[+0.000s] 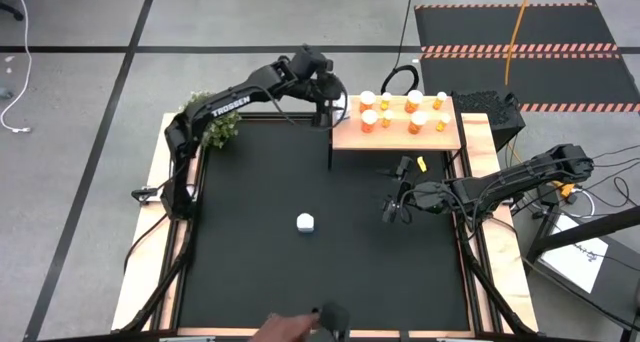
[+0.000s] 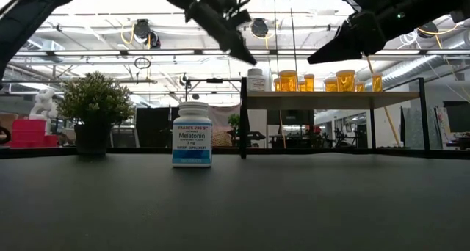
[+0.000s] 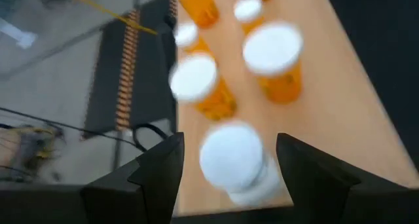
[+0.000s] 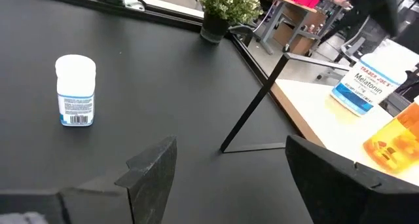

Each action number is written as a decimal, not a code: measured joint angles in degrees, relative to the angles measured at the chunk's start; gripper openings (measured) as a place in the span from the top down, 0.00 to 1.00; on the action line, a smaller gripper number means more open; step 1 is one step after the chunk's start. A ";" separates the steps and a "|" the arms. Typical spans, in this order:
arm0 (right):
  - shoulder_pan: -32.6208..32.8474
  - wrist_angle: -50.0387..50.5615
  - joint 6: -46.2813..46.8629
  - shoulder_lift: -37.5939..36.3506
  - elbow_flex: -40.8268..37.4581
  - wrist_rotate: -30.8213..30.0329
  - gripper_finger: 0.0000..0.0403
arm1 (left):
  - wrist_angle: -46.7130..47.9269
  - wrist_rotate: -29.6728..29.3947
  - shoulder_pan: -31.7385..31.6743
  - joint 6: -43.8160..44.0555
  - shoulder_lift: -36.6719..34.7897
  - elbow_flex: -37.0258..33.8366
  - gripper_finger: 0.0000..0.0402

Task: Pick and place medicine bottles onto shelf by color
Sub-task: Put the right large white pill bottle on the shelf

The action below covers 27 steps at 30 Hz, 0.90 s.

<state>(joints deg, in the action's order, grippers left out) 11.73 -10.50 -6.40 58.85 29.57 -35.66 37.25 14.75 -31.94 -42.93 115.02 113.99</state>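
White bottle [image 1: 306,222] with a white cap and a blue-and-white "Melatonin" label stands upright near the middle of the black tabletop [image 1: 250,272], well apart from the shelf [image 1: 345,137]. The shelf is a pale wood platform on thin dark legs at the tabletop's far right; amber bottles [image 1: 414,103] with white caps stand on it in two rows.

A second white bottle [image 3: 236,160] stands at the shelf's left end, beside the amber ones. The left end effector [image 3: 229,175] hovers over it, jaws wide to either side of its cap and not touching it.

The right end effector [image 1: 390,210] hangs over the tabletop in front of the shelf, jaws wide and empty.

The high view hides the shelf's left end under the left arm, so the second white bottle shows only in the other views. The low view reads the lone bottle's label and shows both end effectors above shelf height. The right wrist view shows the second bottle carrying the same blue label, and a barcode on the lone bottle.

A potted plant [image 1: 220,130] stands at the tabletop's far left corner. A hand [image 1: 285,329] shows at the near edge beside a dark object. Cables and striped floor mats lie beyond the tabletop.
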 joint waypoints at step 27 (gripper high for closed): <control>6.01 2.73 15.13 0.00 0.01 7.43 0.31 | 20.07 -34.57 35.49 37.25 -19.55 -19.62 0.39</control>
<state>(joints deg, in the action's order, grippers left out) 17.73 -7.78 8.73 58.85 29.58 -28.23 57.31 -19.83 3.55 -5.68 95.46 94.37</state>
